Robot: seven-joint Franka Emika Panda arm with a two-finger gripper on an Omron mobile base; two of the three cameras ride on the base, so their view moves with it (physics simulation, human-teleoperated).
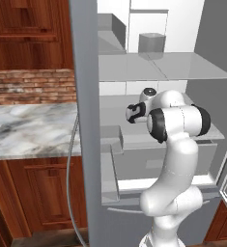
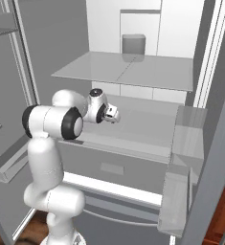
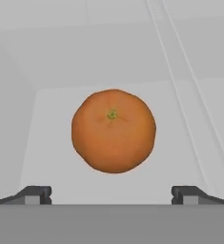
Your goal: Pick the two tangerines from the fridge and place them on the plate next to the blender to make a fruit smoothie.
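In the left base view, a marble bench [image 1: 28,128] backed by brick wall [image 1: 30,86] and dark wood cabinets [image 1: 33,29] is seen left of the open fridge [image 1: 86,120], whose white interior, glass shelf [image 1: 158,67] and grey drawer [image 1: 153,164] are reached into by the arm. In the right base view, the fridge's door bins [image 2: 181,191] are shown at the right and a grey box [image 2: 133,44] at the back of the glass shelf. In the hand view, one tangerine [image 3: 113,130] is seen resting on a pale fridge surface, just ahead of and between the fingers [image 3: 35,194], which are spread wide and apart from it; no writing can be read.
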